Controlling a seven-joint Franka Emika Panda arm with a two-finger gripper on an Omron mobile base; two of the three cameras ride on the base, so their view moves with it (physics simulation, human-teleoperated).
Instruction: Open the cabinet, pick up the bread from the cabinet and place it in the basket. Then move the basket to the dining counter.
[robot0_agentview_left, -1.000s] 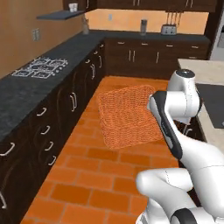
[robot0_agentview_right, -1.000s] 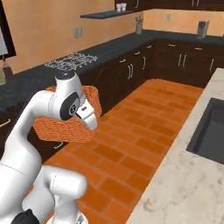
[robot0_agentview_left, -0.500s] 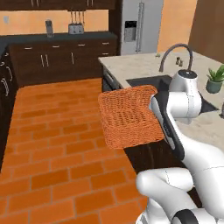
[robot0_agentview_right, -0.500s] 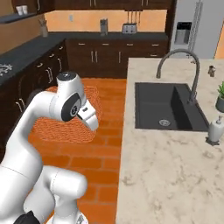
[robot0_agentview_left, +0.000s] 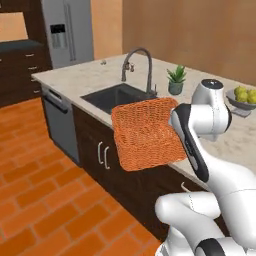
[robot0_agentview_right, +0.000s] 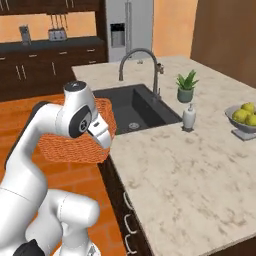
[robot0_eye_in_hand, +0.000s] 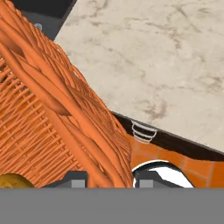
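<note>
Dining counter (robot0_agentview_right: 200, 165) edge beside basket (robot0_agentview_left: 145, 132) (claw (robot0_eye_in_hand: 107, 178) clamped on rim), bread (robot0_eye_in_hand: 13, 181) inside

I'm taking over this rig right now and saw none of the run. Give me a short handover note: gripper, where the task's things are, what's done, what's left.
Gripper: shut on the basket's rim, one fingertip on each side of the wall.
Basket: carried in the air beside the sink, at the edge of the dining counter, not yet resting on it.
Bread: golden lump inside the basket.
Done: bread is in the basket, basket lifted.
Left: set the basket down on the dining counter and release.
</note>
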